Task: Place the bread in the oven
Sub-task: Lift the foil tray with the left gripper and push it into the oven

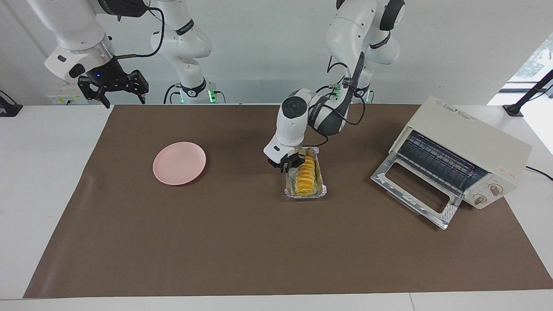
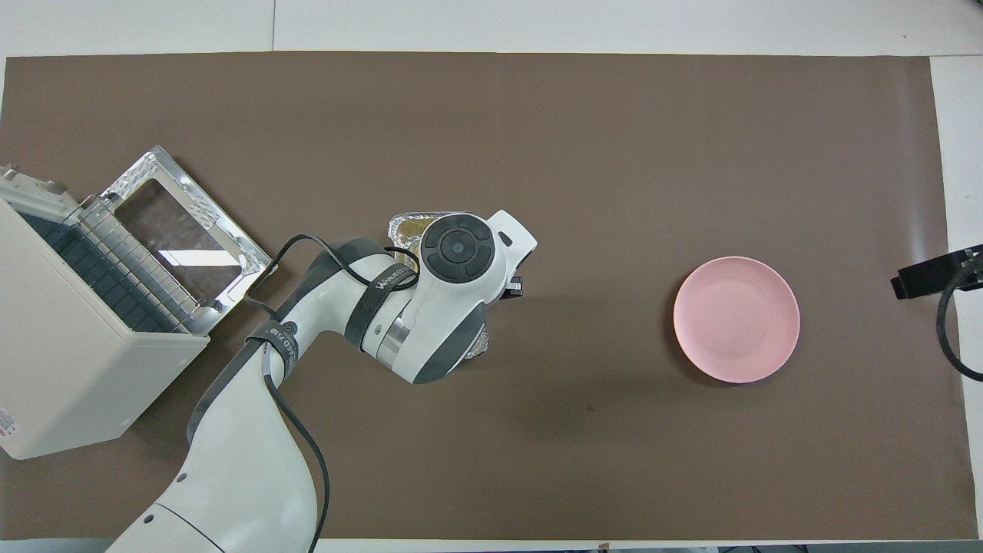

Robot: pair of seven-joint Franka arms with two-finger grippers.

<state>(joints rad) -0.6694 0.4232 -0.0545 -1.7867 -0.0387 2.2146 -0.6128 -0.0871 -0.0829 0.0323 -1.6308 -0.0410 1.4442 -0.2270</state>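
The bread (image 1: 306, 177), a ridged yellow-orange loaf, lies in a crinkled foil tray (image 1: 307, 196) at mid-table. My left gripper (image 1: 288, 168) is down at the tray's long side toward the right arm's end, fingers shut on its rim. In the overhead view the left arm covers the bread, and only a corner of the foil tray (image 2: 405, 224) shows. The cream oven (image 1: 471, 147) stands at the left arm's end with its glass door (image 1: 414, 190) dropped open. My right gripper (image 1: 113, 93) hangs open and empty over the table's right-arm end.
A pink plate (image 1: 179, 163) sits on the brown mat toward the right arm's end, bare. The oven door lies flat on the mat beside the tray, and the wire rack (image 1: 436, 162) shows inside.
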